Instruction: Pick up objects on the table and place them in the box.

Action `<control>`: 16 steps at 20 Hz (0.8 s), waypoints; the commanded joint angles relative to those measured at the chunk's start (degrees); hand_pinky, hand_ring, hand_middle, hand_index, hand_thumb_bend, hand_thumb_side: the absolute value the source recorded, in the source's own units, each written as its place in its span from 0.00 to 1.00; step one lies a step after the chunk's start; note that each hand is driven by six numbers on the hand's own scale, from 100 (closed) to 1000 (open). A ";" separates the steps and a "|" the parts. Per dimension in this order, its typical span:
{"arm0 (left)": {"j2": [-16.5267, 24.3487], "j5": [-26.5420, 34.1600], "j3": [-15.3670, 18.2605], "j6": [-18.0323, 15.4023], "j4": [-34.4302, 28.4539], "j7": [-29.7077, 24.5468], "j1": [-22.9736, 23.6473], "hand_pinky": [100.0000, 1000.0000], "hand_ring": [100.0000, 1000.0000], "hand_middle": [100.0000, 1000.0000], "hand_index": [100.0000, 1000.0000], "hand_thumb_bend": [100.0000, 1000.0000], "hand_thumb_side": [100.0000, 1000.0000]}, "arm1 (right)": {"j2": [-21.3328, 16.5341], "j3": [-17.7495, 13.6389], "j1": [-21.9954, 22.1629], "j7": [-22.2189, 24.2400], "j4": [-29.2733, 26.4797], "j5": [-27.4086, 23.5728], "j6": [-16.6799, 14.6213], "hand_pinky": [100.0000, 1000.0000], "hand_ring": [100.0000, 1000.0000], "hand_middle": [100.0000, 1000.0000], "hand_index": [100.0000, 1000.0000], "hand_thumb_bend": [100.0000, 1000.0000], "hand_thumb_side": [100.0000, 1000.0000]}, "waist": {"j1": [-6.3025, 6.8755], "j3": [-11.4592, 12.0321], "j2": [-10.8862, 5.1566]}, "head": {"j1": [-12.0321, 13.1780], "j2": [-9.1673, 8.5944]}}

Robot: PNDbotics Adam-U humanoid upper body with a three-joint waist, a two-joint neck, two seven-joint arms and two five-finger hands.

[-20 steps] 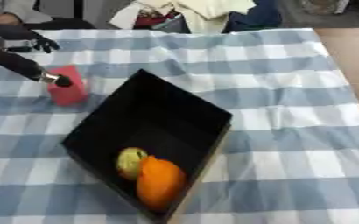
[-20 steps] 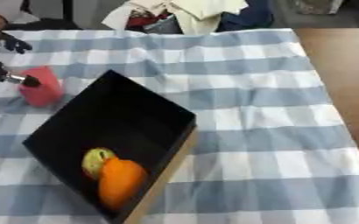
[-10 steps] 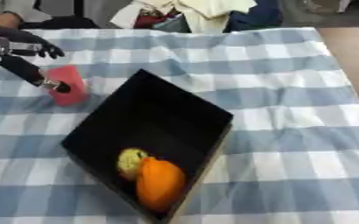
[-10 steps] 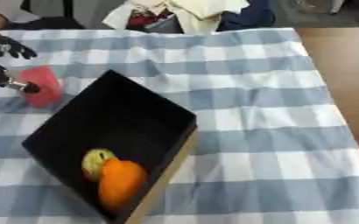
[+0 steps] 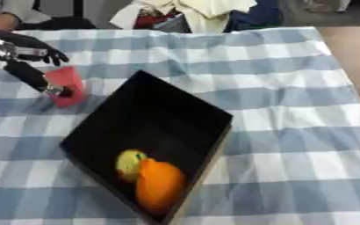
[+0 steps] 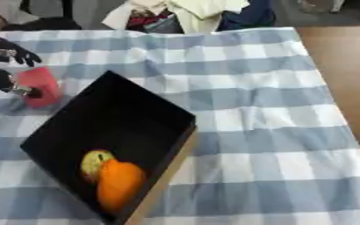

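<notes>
Already at the Red Object: Left Hand Closing In

Clearly, in the left eye view, the left hand [image 5: 26, 59] sat at the table's [image 5: 290, 110] nine o'clock edge, its fingers spread and curling round the red object [image 5: 66, 85]: one dark finger lay across the object's left face, others arched over its top. No lift showed; the object rested on the cloth, touching the hand. The black box [image 5: 149, 140] lay toward four o'clock from it, just beside, already holding an orange fruit [image 5: 158, 186] and a yellow-green fruit [image 5: 129, 163].

Likewise, in the right eye view, the object's long axis ran roughly twelve to six, tilted slightly. The right hand appeared nowhere, so the left was plainly nearer.
</notes>
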 commanded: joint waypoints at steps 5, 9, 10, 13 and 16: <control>0.65 -3.42 0.90 1.01 0.21 0.02 -0.42 0.86 0.89 0.78 1.00 0.43 0.64 | -1.24 -0.77 -0.61 0.46 -0.88 -0.52 -0.03 0.93 0.86 0.75 0.88 0.00 1.00 | 0.07 -0.05 -1.03 | 0.28 -0.75; 0.24 -4.06 1.10 1.68 0.32 0.11 -0.38 0.83 0.85 0.73 0.99 0.38 0.61 | -1.21 -0.92 -0.50 0.62 -0.95 -0.53 -0.09 0.93 0.86 0.75 0.88 0.00 1.00 | -0.01 -0.16 -0.95 | 0.40 -0.95; 0.15 -4.18 1.11 1.85 0.31 0.22 -0.37 0.81 0.83 0.69 0.96 0.35 0.60 | -1.23 -0.98 -0.46 0.62 -0.97 -0.52 -0.10 0.93 0.86 0.75 0.88 0.00 1.00 | -0.03 -0.18 -0.93 | 0.44 -0.95; -0.03 -4.29 1.09 2.39 0.09 0.91 -0.43 0.78 0.78 0.59 0.89 0.29 0.57 | -1.28 -1.07 -0.33 0.64 -0.97 -0.45 -0.11 0.93 0.86 0.75 0.88 0.00 1.00 | -0.03 -0.18 -0.95 | 0.50 -0.80; -0.07 -4.43 0.99 3.06 -0.25 1.90 -0.54 0.76 0.75 0.52 0.84 0.21 0.53 | -1.25 -1.11 -0.16 0.72 -0.97 -0.36 -0.11 0.93 0.86 0.75 0.88 0.00 1.00 | 0.03 -0.19 -1.02 | 0.53 -0.72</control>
